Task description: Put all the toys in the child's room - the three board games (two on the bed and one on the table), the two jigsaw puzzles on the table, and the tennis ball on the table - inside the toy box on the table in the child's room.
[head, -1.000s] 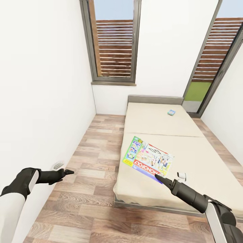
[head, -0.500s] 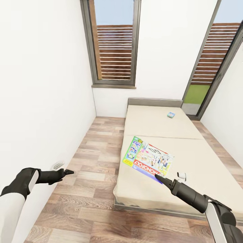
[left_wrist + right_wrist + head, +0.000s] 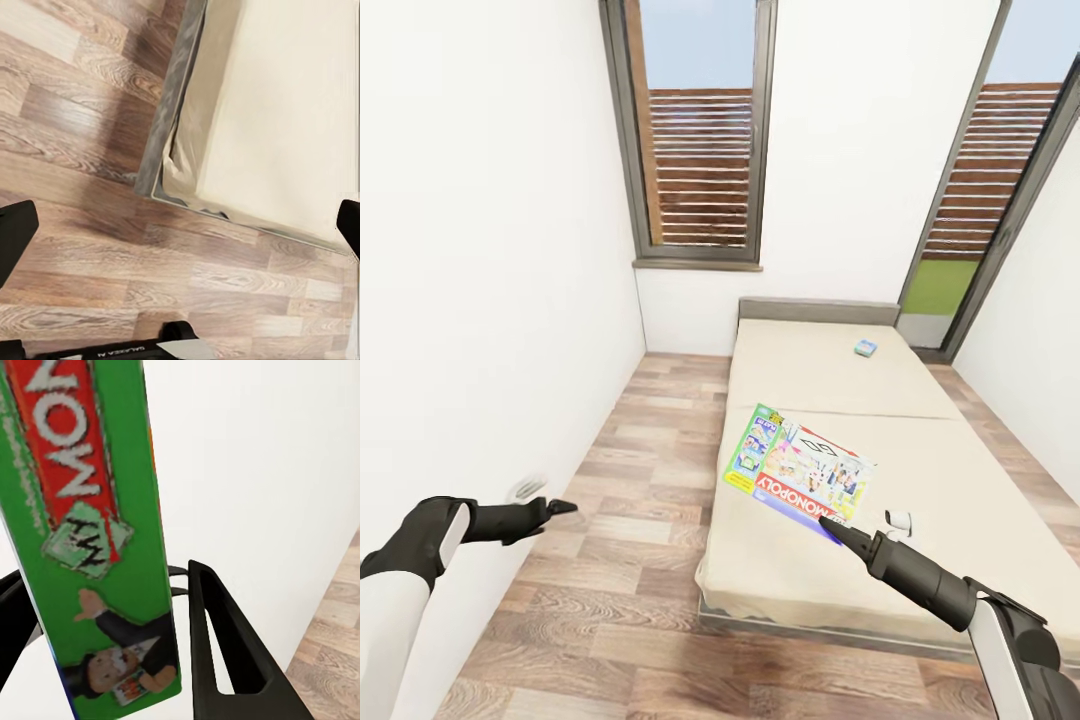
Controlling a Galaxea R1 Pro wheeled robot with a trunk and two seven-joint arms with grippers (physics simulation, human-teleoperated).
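Holding the Monopoly board game (image 3: 800,465) by its near edge, the right gripper (image 3: 828,524) has its fingers (image 3: 217,660) closed on the box, which hangs tilted above the near half of the bed (image 3: 960,500); a second small blue game box (image 3: 866,347) sits near the headboard. Over the last second the head view has tipped slightly while arms and box kept their places, so the lift seems already begun. The left gripper (image 3: 560,507) hangs over the floor, fingers (image 3: 15,232) spread wide and empty.

White walls (image 3: 490,250), plank floor (image 3: 630,560), tall windows (image 3: 695,130).
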